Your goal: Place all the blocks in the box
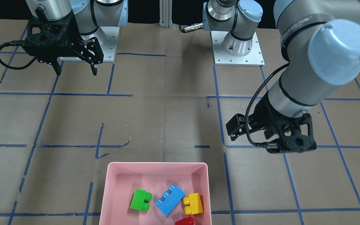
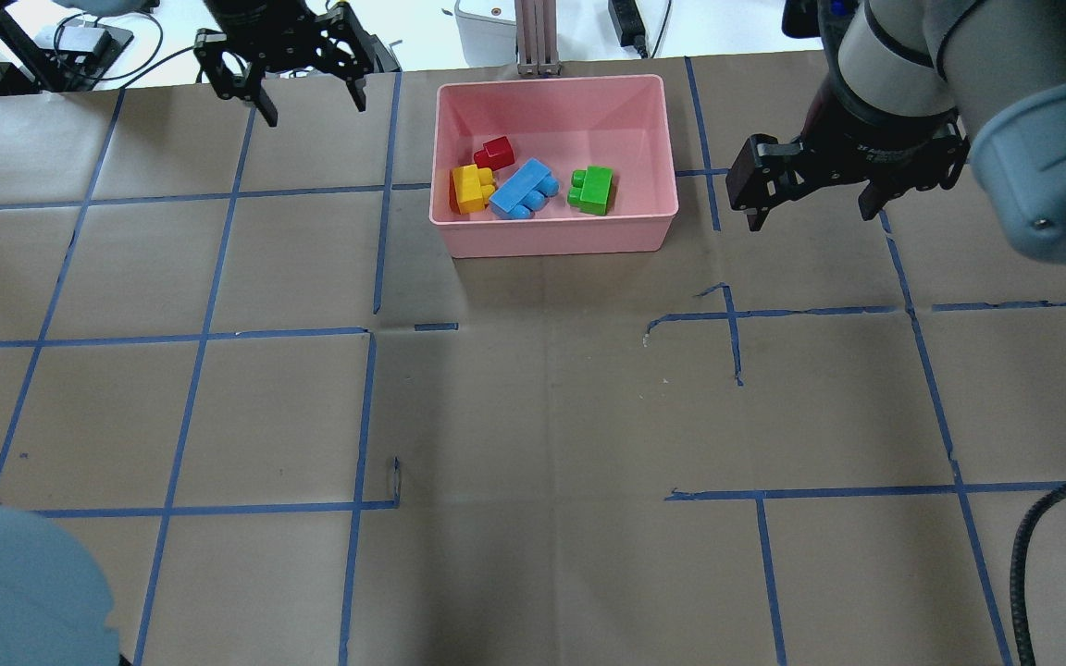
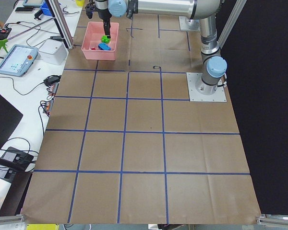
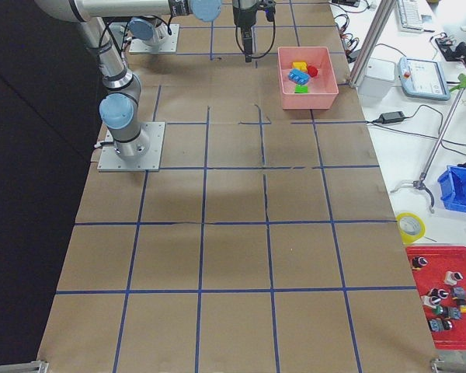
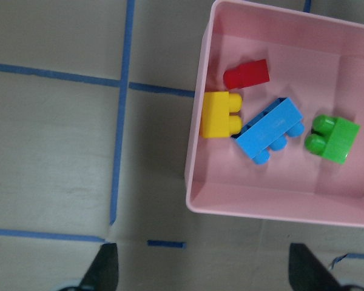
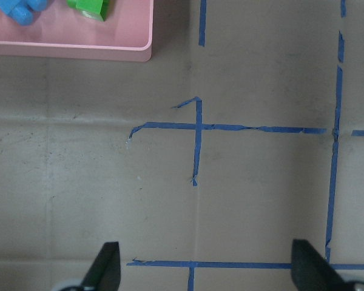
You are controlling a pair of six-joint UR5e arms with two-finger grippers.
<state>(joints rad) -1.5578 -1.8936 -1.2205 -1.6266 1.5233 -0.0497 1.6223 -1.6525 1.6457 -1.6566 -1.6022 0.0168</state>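
Lying in the shallow pink plastic box [image 2: 551, 239], top centre, the studded green brick [image 2: 593, 190], red brick [image 2: 494, 153], light-blue brick [image 2: 522, 190] and yellow brick [image 2: 470, 188] look delivered; hence left gripper [image 2: 316, 111] and right gripper [image 2: 811, 217] hang splayed, empty.

1. The table [image 2: 533, 416] is covered with brown paper and marked into squares by blue tape lines [image 2: 204, 333]. Some of the lines are torn or stop short.
2. An aluminium post [image 2: 538, 37] stands at the table's far edge.
3. On the white side bench [image 3: 19, 96], a tablet-like pendant [image 3: 17, 60] lies just beside a white box [image 3: 52, 51].
4. Elsewhere along the bench are a blue bin [image 4: 460, 189], a yellow tape roll [image 4: 408, 226] and a red tray [image 4: 462, 338] holding small parts.
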